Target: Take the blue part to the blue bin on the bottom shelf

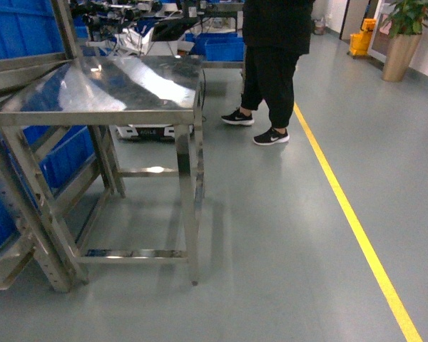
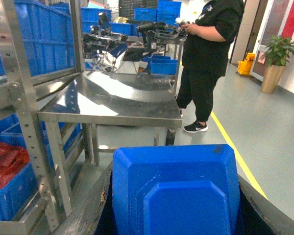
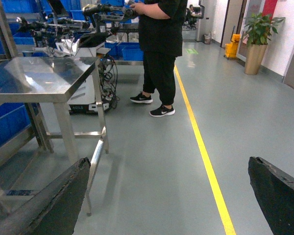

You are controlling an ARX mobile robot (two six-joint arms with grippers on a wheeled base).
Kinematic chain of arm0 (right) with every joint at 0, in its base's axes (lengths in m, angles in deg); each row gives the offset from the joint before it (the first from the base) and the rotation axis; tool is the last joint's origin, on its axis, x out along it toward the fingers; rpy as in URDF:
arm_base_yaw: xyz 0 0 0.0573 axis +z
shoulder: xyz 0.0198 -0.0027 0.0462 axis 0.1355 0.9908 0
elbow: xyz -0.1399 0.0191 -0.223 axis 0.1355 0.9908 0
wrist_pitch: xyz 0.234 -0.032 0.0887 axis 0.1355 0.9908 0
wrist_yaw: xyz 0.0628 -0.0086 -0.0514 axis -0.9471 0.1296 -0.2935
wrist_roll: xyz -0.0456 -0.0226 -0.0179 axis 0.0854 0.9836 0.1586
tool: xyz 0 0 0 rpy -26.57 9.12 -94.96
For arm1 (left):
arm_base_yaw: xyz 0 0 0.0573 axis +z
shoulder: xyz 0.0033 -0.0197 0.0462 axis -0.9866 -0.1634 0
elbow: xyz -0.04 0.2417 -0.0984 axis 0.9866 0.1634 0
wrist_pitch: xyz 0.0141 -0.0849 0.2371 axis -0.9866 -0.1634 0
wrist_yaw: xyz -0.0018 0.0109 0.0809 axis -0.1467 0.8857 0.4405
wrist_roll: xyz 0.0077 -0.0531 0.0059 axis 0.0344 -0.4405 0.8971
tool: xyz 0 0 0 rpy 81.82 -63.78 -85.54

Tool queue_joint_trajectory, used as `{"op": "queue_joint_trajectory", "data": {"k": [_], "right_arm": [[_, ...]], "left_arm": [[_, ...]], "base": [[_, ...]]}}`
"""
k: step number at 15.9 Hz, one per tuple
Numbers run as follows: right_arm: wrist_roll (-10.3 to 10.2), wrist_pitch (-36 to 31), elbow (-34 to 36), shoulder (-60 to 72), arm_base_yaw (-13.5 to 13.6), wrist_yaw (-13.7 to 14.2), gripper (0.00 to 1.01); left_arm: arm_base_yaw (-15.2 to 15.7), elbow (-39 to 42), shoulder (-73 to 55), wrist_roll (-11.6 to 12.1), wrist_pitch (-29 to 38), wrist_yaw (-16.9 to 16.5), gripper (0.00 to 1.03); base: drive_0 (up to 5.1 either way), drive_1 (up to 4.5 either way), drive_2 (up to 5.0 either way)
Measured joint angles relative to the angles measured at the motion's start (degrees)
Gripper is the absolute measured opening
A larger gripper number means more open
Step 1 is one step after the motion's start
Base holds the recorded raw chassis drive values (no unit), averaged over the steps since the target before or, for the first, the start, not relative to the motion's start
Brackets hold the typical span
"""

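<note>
Transport step: blue part (image 2: 175,191) carried toward the rack.
Left gripper (image 2: 174,205) is clamped on the blue part; right gripper (image 3: 166,196) stands spread and empty. Beyond, the steel table (image 2: 112,100); next, locate the bottom shelf's blue bin (image 2: 12,196).

The blue part (image 2: 175,188), a smooth moulded plastic piece with a raised stepped panel and chamfered upper corners, fills the left wrist view at 6 o'clock, standing upright between the dark fingers (image 2: 90,208) of the left pincer (image 2: 174,205), which grip it on both sides.
</note>
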Motion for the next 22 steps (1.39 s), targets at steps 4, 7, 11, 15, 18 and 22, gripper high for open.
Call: {"op": "queue_joint_trajectory", "data": {"k": [4, 7, 11, 15, 18, 22], "right_arm": [[0.0, 0.0, 0.0, 0.0, 0.0, 0.0, 0.98], [0.0, -0.1, 0.0, 0.0, 0.0, 0.0, 0.98], [0.0, -0.1, 0.0, 0.0, 0.0, 0.0, 0.98], [0.0, 0.3, 0.0, 0.0, 0.0, 0.0, 0.98], [0.0, 0.0, 0.0, 0.0, 0.0, 0.0, 0.98], [0.0, 0.1, 0.0, 0.0, 0.0, 0.0, 0.98]], "left_arm": [[0.0, 0.0, 0.0, 0.0, 0.0, 0.0, 0.44], [0.0, 0.0, 0.0, 0.0, -0.1, 0.0, 0.44], [0.0, 0.0, 0.0, 0.0, 0.0, 0.0, 0.44], [0.0, 0.1, -0.1, 0.0, 0.1, 0.0, 0.44], [0.0, 0.1, 0.0, 0.0, 0.1, 0.0, 0.44], [0.0, 0.1, 0.0, 0.0, 0.1, 0.0, 0.44]], "base": [[0.1, 4.23, -4.0], [0.1, 4.18, -4.0], [0.0, 3.89, -3.8], [0.0, 0.0, 0.0], [0.0, 0.0, 0.0], [0.0, 0.0, 0.0]]}}
